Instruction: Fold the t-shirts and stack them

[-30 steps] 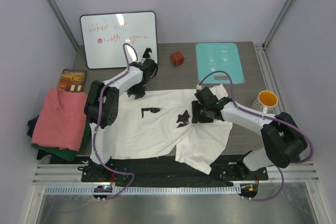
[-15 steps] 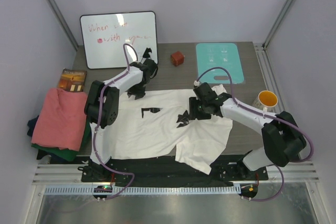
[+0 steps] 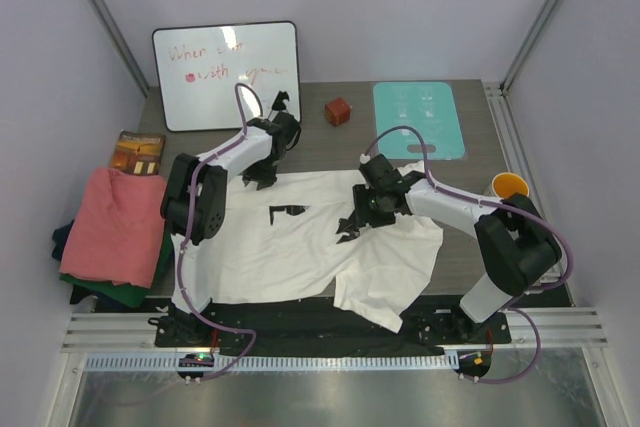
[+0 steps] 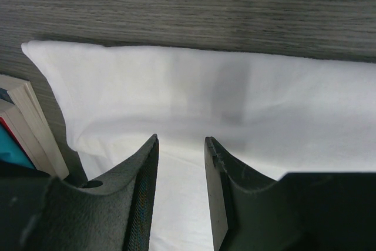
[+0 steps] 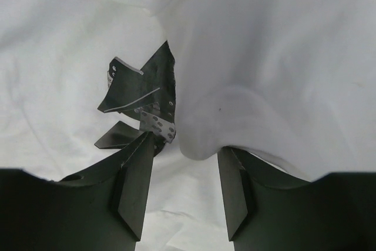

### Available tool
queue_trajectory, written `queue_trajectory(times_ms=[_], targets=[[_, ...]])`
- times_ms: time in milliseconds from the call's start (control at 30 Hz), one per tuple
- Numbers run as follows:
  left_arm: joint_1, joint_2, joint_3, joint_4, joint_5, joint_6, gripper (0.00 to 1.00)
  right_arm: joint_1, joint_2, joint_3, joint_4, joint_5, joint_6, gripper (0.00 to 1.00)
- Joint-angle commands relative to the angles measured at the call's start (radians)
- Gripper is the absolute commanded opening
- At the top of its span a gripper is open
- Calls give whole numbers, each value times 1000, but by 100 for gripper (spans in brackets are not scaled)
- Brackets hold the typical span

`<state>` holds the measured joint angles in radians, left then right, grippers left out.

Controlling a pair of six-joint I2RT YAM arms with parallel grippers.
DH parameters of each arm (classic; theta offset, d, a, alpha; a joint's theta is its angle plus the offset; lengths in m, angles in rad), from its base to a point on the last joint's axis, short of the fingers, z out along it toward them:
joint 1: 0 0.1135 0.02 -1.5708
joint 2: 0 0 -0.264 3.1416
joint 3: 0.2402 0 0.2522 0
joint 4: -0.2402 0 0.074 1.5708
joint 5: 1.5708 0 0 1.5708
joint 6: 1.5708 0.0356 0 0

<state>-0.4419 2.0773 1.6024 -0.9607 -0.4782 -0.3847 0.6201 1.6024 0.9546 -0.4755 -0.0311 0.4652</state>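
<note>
White t-shirt [image 3: 290, 257] spread, whiteboard [image 3: 226, 77], red block [image 3: 338, 111], teal mat [image 3: 420, 119] behind

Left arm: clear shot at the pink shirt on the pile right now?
Probably yes: the pink shirt lies uncovered atop the pile beside the left arm, nothing between them. The left fingers sit at the white shirt's far edge.

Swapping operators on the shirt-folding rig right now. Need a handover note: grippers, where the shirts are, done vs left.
Left gripper: open, over the far left edge of the white t-shirt, nothing clamped.
Right gripper: open, straddling a raised wrinkle beside the black print mid-shirt.
White t-shirt: spread on the table, rumpled, not folded.
Done: salmon-pink t-shirt tops a pile with the dark green one and the navy one at the table's left edge.
Left: fold the white one and add it to the pile.
</note>
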Motion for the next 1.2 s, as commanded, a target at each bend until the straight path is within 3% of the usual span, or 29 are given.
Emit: queue_trajectory(times_ms=[0, 200, 600, 700, 833, 1167], targets=[[6, -2, 30, -10, 0, 4, 38, 4, 11, 49, 40, -6, -17, 53], [6, 3, 33, -12, 0, 6, 38, 4, 28, 61, 38, 8, -20, 52], [6, 6, 34, -15, 4, 9, 38, 4, 10, 47, 46, 23, -4, 29], [6, 7, 36, -15, 9, 9, 38, 4, -37, 32, 44, 26, 4, 20], [6, 7, 39, -16, 12, 7, 37, 4, -74, 19, 52, 60, 23, 1], [6, 3, 39, -16, 12, 13, 38, 3, -41, -7, 89, -96, 118, 4]])
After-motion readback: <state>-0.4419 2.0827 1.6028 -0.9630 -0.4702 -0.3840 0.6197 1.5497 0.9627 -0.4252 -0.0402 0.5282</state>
